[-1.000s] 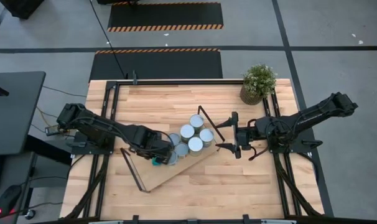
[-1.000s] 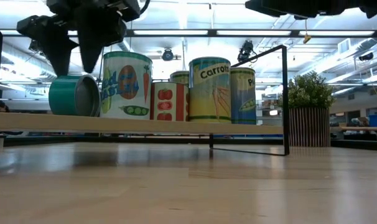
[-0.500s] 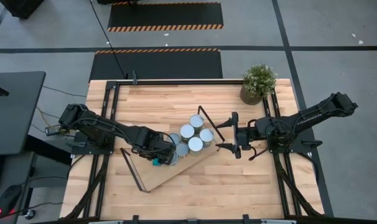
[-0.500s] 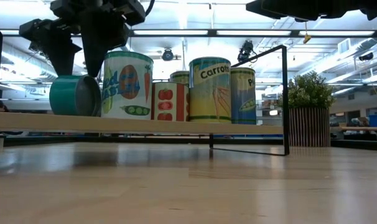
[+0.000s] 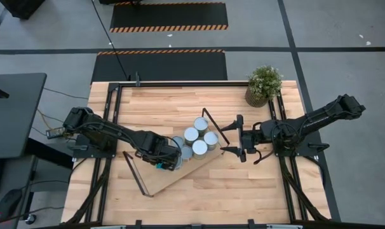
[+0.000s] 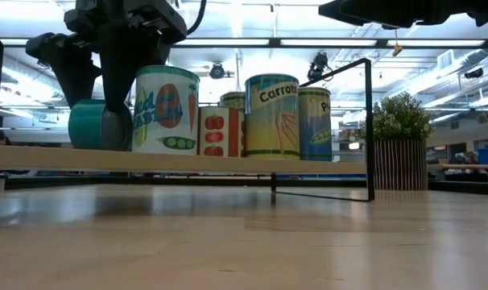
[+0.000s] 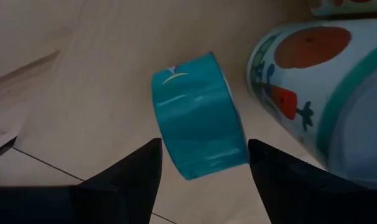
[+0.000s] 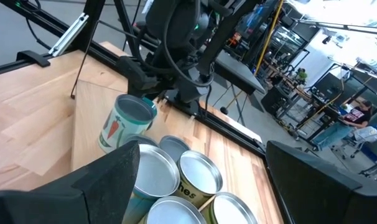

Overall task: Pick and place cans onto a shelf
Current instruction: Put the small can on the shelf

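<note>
Bright ceiling strip lights; left wrist view blurred close-up.

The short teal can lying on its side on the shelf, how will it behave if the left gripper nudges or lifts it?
The short teal can lies on its side on the light-wood shelf, so a nudge would probably roll it. Its smooth, glossy wall may slip between the left gripper fingers straddling it. It looks rigid, so probably won't crush.

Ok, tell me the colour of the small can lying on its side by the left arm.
Teal; the small can shows best in the left wrist view.
</note>
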